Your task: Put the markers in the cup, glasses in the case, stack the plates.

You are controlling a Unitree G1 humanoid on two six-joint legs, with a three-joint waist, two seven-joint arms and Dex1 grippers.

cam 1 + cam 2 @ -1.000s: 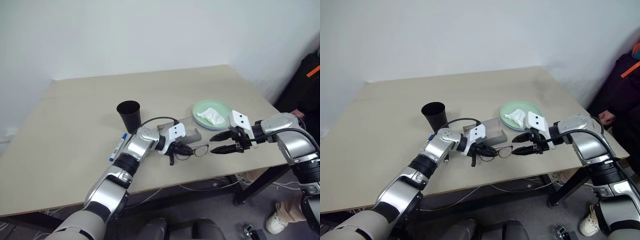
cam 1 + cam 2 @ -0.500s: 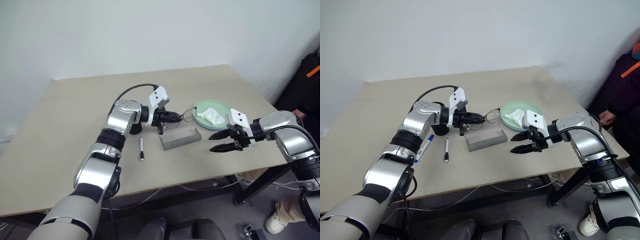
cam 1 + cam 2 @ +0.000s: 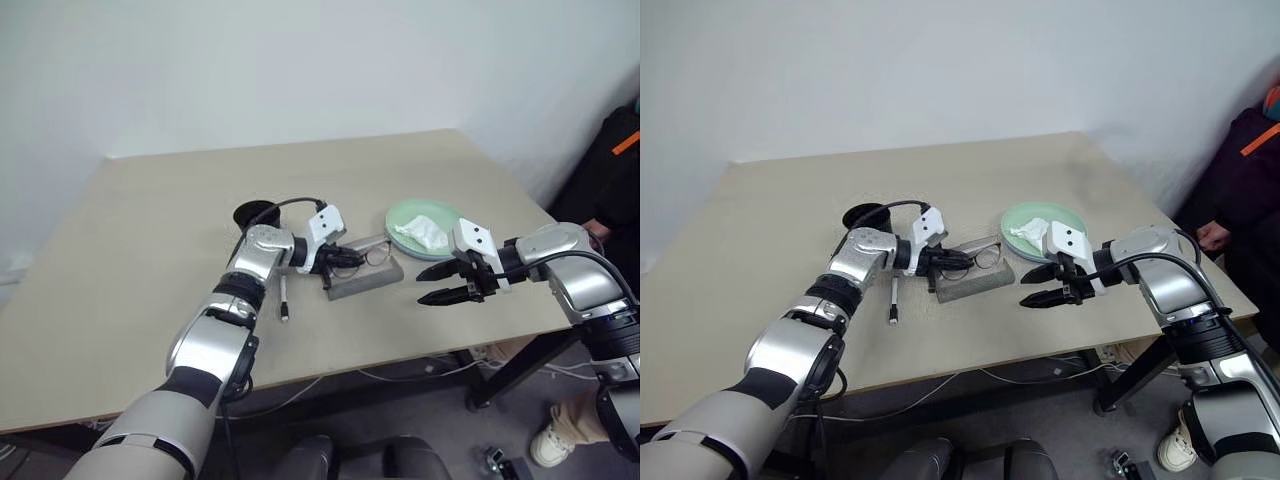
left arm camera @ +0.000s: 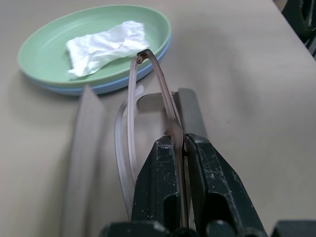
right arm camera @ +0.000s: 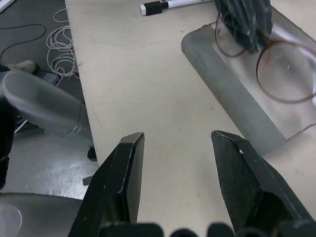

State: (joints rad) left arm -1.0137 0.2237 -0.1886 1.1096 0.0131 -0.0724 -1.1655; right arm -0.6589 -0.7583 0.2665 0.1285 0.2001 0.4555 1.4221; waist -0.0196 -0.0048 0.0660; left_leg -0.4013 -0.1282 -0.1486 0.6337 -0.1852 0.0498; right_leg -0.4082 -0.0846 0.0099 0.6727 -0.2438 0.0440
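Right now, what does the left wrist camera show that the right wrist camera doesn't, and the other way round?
Left wrist view: the mint green plate stacked on the light blue plate, with a crumpled white tissue lying in it, and the left end effector shut on the glasses' frame.

Right wrist view: the right end effector open above the table edge, a marker, and cables on the floor.

Both: the glasses held over the open grey case.

even, soft indoor light; faint shadows; the left wrist view blurs up close
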